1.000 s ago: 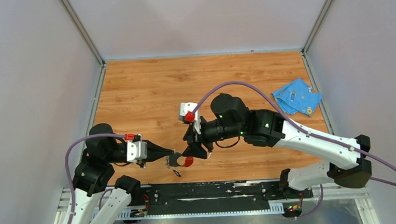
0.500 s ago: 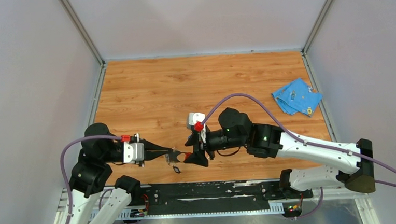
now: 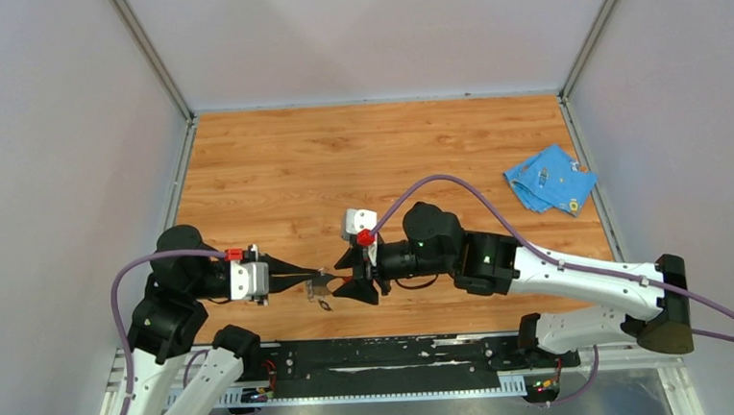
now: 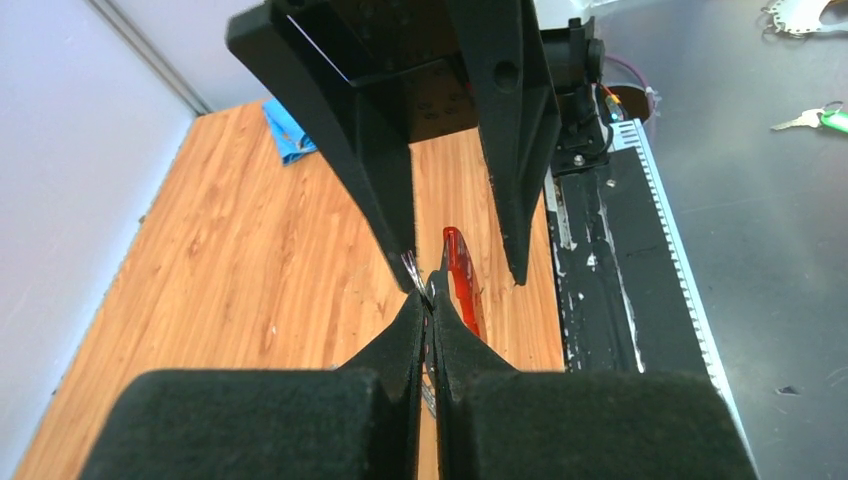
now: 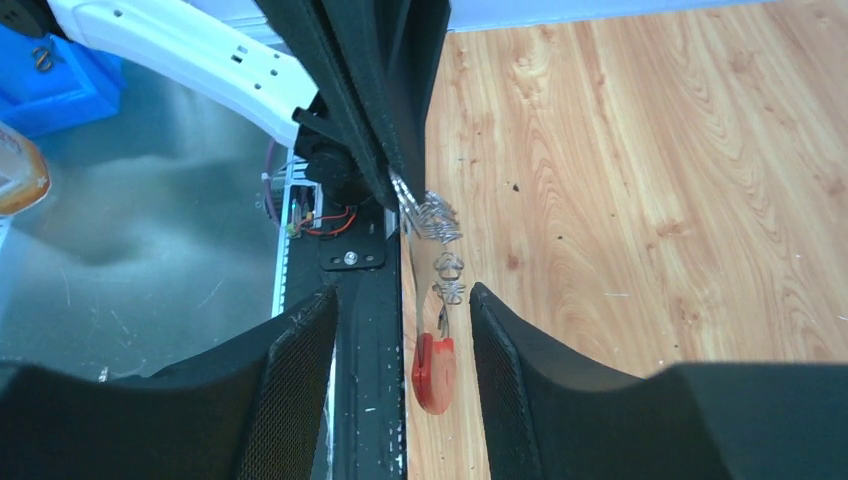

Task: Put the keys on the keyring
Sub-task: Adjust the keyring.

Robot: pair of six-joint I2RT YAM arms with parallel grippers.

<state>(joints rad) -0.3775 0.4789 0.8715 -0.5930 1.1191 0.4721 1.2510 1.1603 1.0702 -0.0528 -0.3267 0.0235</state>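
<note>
My left gripper is shut on the metal ring end of the keyring. Its red fob sticks out past the left fingertips. My right gripper is open and straddles the red fob, with a gap on each side. Thin wire loops run from the fob up to the left gripper. A small dark-headed key shows just below the left fingertips; I cannot tell whether it hangs or lies on the table. A blue-headed key is not visible.
A crumpled blue cloth with a small silvery thing on it lies at the far right of the wooden table. The black base rail runs along the near edge, close under both grippers. Grey walls enclose three sides.
The right gripper has come down and now brackets the red fob. The left gripper has shifted slightly away from the near edge, keyring still held.
</note>
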